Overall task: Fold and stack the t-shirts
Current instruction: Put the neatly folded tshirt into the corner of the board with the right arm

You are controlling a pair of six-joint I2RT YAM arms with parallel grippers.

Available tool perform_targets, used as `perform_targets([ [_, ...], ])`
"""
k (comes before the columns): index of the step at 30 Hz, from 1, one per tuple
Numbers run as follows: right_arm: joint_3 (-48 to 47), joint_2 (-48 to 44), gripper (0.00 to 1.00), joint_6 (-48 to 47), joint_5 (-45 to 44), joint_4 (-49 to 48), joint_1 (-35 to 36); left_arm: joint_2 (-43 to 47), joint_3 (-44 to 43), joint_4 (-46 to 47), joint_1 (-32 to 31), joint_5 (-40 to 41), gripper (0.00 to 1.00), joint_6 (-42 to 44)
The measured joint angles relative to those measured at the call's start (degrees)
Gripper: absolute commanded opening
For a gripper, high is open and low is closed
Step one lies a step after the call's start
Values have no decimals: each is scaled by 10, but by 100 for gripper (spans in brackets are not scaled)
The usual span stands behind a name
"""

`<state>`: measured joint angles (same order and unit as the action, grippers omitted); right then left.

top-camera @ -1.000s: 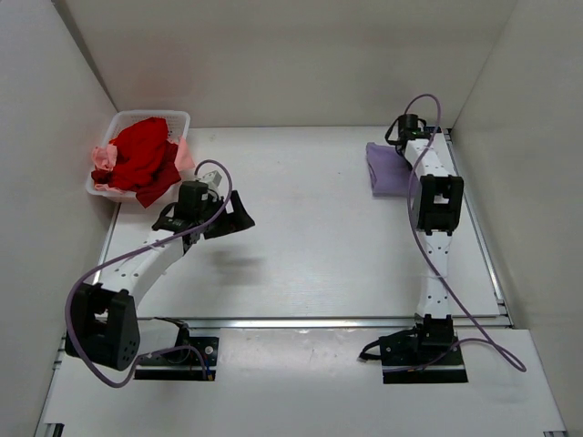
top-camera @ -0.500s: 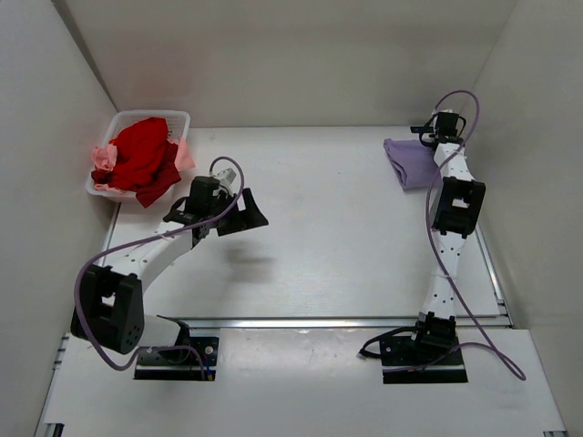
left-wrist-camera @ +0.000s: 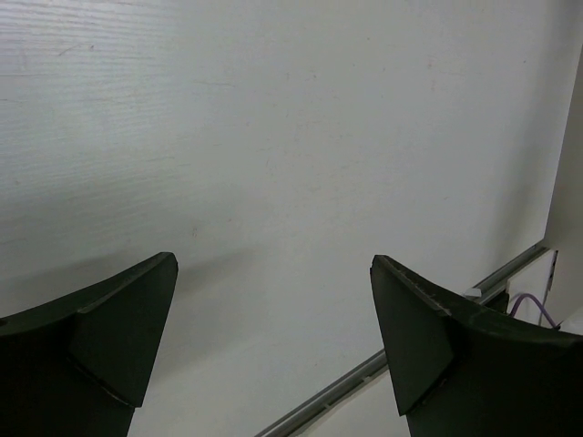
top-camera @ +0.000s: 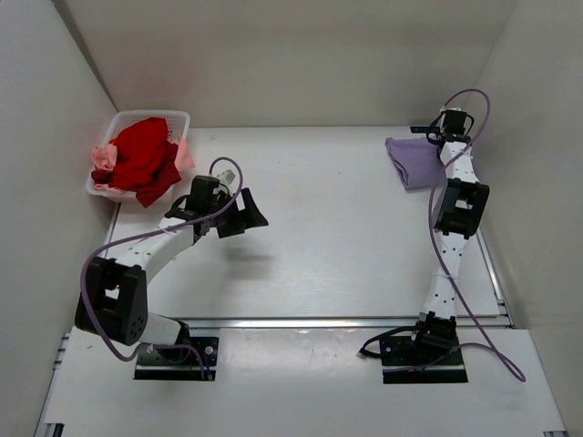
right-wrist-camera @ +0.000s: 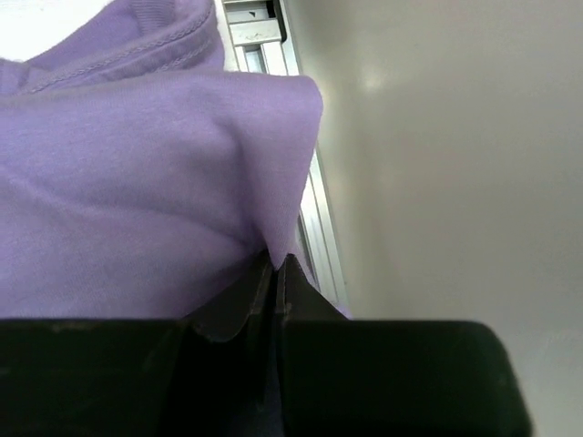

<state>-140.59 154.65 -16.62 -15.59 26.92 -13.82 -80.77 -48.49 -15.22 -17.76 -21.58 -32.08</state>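
R gripper (right-wrist-camera: 275,271) clamped on lavender t-shirt (top-camera: 412,162) edge at far-right corner of table (top-camera: 319,246), prob. to drag it flat for folding. L gripper (left-wrist-camera: 273,262) wide apart, empty. Red t-shirt (top-camera: 141,155), pink t-shirt (top-camera: 102,160) in basket (top-camera: 150,114), far-left corner.

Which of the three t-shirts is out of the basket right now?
The lavender t-shirt, at the far right, pinched in the right gripper. The red t-shirt and pink t-shirt lie heaped in the white basket.
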Motion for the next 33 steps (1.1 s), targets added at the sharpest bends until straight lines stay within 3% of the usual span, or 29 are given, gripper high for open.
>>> perform_targets([
  [10,7,-14,0,34,-24,28,6,64,0,-48,10,6,99,10],
  [12,10,-19,14,43,-24,34,3,72,0,-54,10,7,98,10],
  [14,17,-26,16,50,-26,38,0,76,0,-60,8,10,99,10],
  [16,18,-32,27,56,-26,41,-1,78,0,-64,6,11,99,10],
  [18,22,-43,47,61,-26,44,-2,78,0,-69,3,12,99,9],
  [19,27,-53,49,64,-27,47,-2,78,0,-71,2,12,99,7],
  [28,105,-199,52,79,6,80,30,102,0,-70,-4,11,99,-9],
  [33,110,-210,51,96,42,140,84,133,1,-70,-4,11,99,-16],
])
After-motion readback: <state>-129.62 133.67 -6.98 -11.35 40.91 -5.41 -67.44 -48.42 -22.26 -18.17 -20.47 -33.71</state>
